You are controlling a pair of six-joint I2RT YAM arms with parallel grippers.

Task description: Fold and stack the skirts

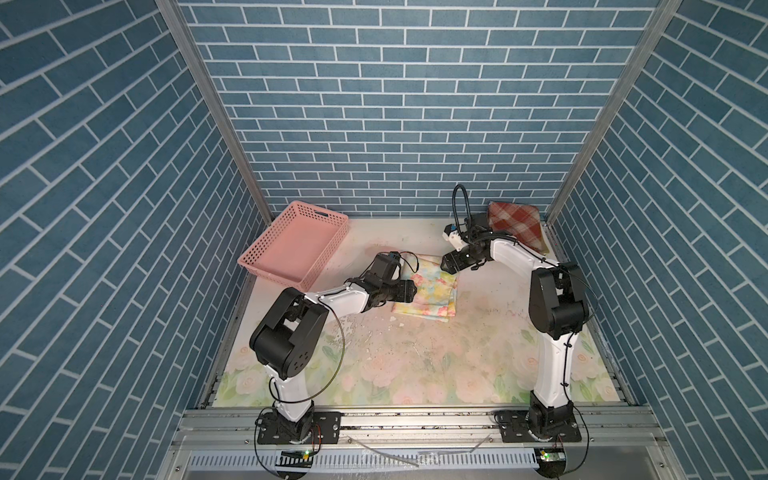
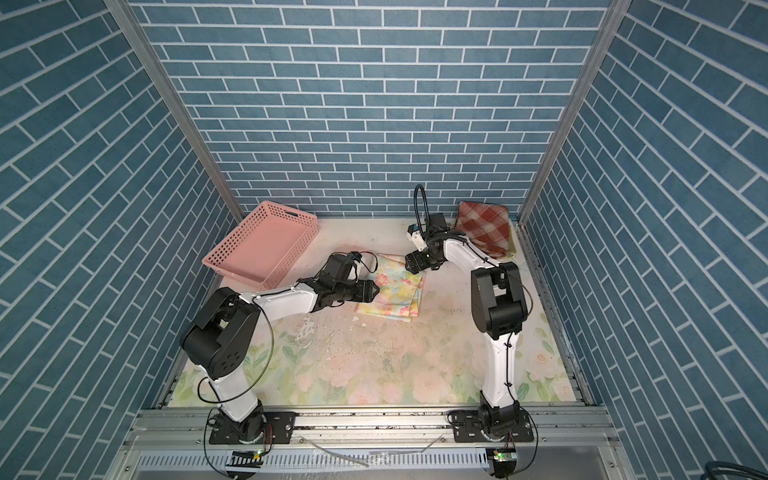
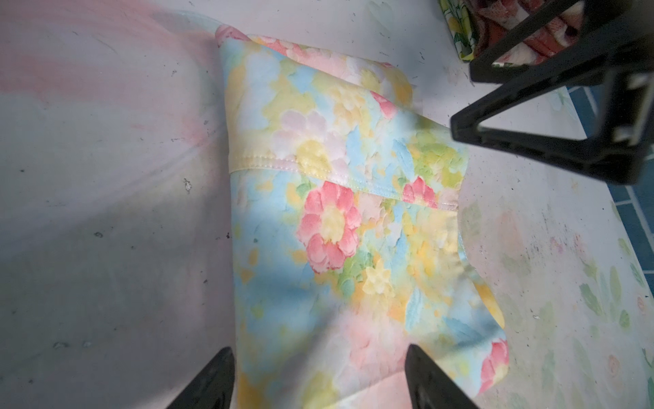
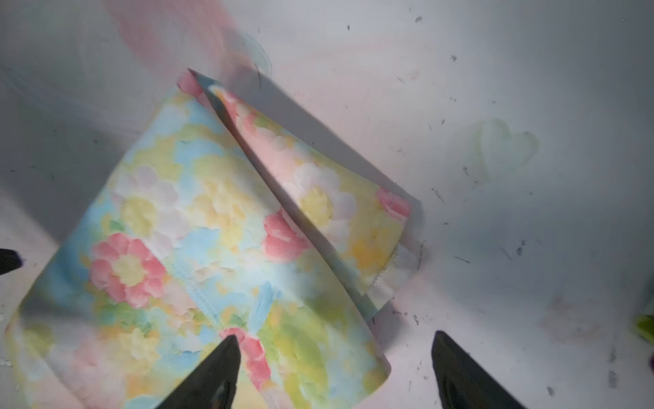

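The pastel floral skirt (image 1: 430,293) (image 2: 395,297) lies folded on the middle of the table. My left gripper (image 1: 417,291) (image 3: 318,348) is open low over its left edge, with cloth between the spread fingers. My right gripper (image 1: 444,266) (image 4: 335,334) is open at the skirt's far right corner; one finger is over the cloth (image 4: 212,248) and one over bare table. The rust-red plaid skirt (image 1: 517,222) (image 2: 484,226) tops a folded pile at the back right. The left wrist view shows a lemon-print edge (image 3: 456,28) under it.
The pink perforated basket (image 1: 274,276) (image 2: 232,266) stands empty at the back left, close behind my left arm. The faded rose-printed covering (image 1: 415,365) spreads across the table. Blue brick walls close in the sides and back, and a metal rail (image 1: 415,419) runs along the front.
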